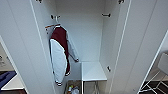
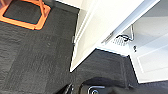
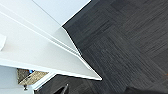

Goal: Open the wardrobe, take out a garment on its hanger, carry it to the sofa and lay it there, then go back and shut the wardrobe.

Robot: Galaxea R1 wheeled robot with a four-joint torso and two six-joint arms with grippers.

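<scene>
The wardrobe [image 1: 85, 32] stands right in front of me with both white doors swung wide. Inside, on the left wall, a maroon jacket with white sleeves [image 1: 60, 42] hangs from an orange-brown hanger [image 1: 51, 25] on a hook. The right inner wall carries a bare hook [image 1: 106, 15]. In the left wrist view, a dark part of my left gripper [image 2: 73, 89] hangs low over the carpet beside the foot of the wardrobe door [image 2: 100, 30]. The right wrist view has my right gripper [image 3: 63, 90] as a dark tip just below the other door's bottom edge [image 3: 37, 52].
A white shelf block [image 1: 93, 71] fills the wardrobe's lower right, and a basket of small items [image 1: 72, 88] sits on its floor. A white chair [image 1: 162, 66] stands at the right. An orange frame [image 2: 30, 15] lies on the dark carpet [image 3: 125, 45].
</scene>
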